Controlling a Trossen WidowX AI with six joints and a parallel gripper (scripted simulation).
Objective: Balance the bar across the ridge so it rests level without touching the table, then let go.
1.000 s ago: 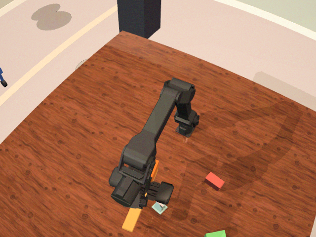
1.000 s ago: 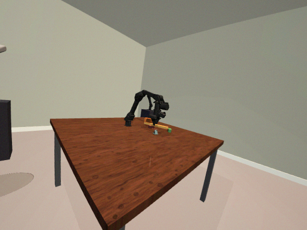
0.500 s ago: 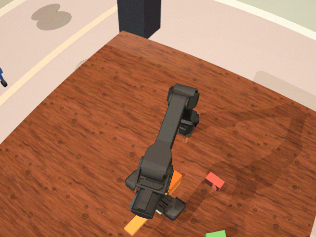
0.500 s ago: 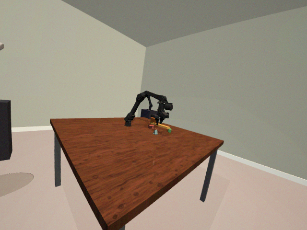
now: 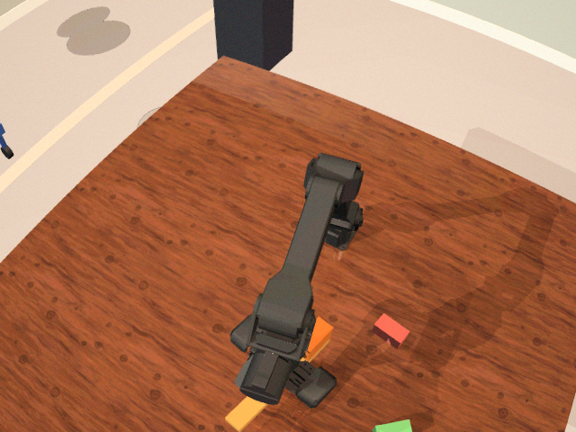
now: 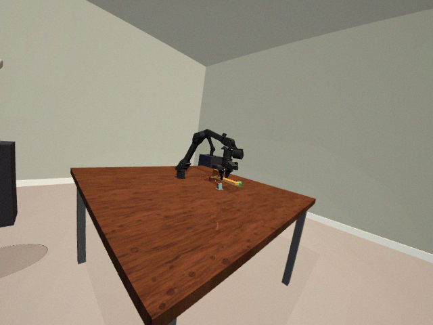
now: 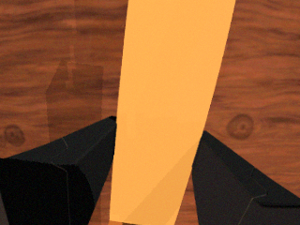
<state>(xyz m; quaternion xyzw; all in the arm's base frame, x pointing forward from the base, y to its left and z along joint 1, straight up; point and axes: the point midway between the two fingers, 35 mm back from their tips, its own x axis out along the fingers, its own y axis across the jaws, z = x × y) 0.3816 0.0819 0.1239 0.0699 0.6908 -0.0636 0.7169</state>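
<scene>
The long yellow bar [image 5: 245, 413] [image 6: 231, 181] [image 7: 169, 70] has a taller orange block [image 5: 320, 332] [image 6: 216, 172] at its end nearer the arm's base. My gripper [image 6: 224, 177] [image 7: 159, 127] is shut on the bar, one finger on each long side. The bar looks held above the table. The small pale teal ridge [image 6: 219, 186] stands on the table, lower in the exterior view than the gripper and bar. The arm hides it in the top view and it does not show in the wrist view. I cannot tell whether the bar is directly over it.
A red block [image 5: 391, 330] [image 6: 211, 179] lies on the table [image 5: 185, 209] [image 6: 168, 217] to the right of the gripper in the top view. A green block [image 5: 393, 426] [image 6: 239, 184] is at that view's bottom edge. In the exterior view it appears beside the bar's far end.
</scene>
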